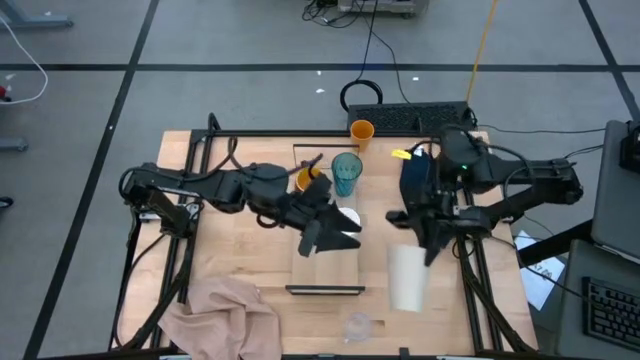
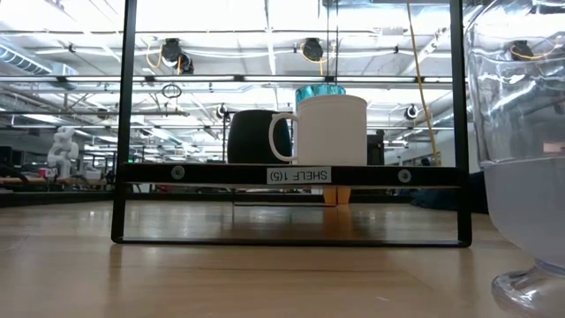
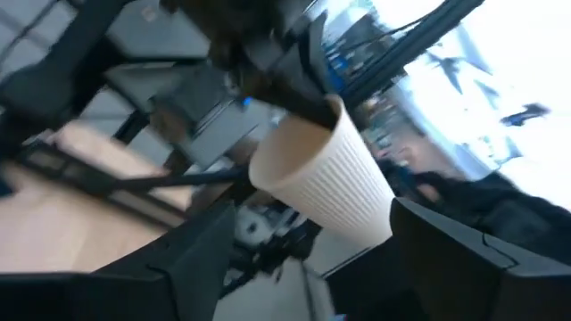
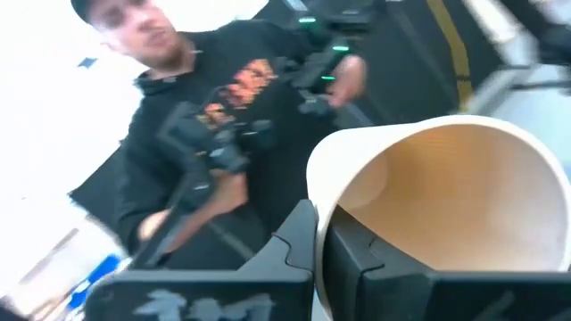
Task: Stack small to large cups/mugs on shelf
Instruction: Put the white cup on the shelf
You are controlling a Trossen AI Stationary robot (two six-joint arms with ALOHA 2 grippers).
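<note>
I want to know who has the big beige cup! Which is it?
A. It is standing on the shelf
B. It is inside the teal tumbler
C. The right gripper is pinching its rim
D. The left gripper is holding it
C: the right gripper is shut on the rim of the beige cup, off the shelf.

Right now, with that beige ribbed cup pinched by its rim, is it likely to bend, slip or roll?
The beige cup looks thin-walled and light, so the right end effector, shut on its rim, might flex it. Its ribbed sides probably resist slipping. It tapers, so set down sideways it would likely roll in a curve.
</note>
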